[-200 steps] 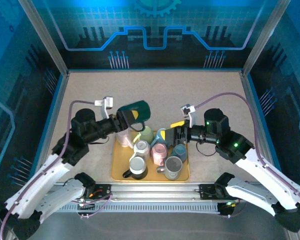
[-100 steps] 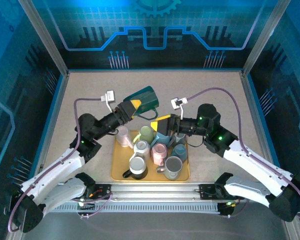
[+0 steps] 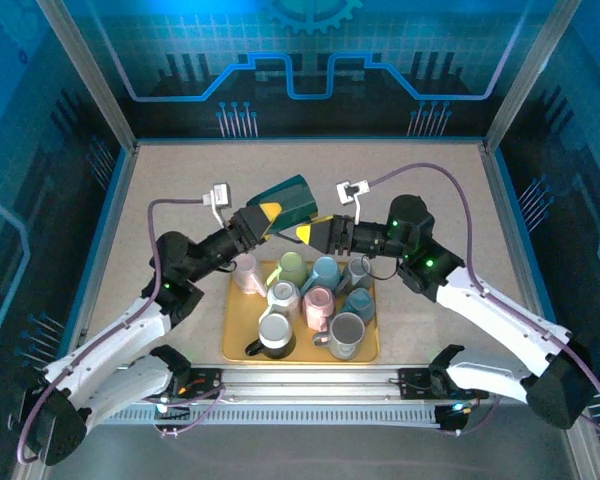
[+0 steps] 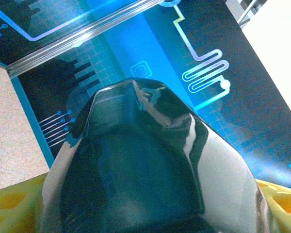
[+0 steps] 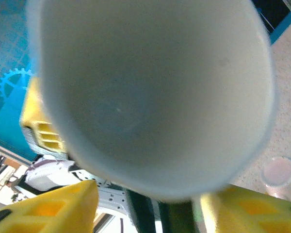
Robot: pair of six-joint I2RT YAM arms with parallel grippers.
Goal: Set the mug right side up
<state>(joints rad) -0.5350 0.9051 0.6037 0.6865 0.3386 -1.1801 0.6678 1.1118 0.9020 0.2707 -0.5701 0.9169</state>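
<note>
Left fingers [image 3: 270,211] pinch the green mug [image 3: 292,198] at mid frame; right fingers [image 3: 306,234] just beside it, grip I cannot tell

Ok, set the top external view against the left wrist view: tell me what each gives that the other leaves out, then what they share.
Top external: the yellow tray crowded with mugs, the right hand pointed at the dark green mug from the right, and the left hand gripping that mug beyond the tray. Left wrist: the mug's glossy glaze up close, with yellow fingers flanking it. Shared: the dark green mug and the blue-patterned enclosure wall.
</note>
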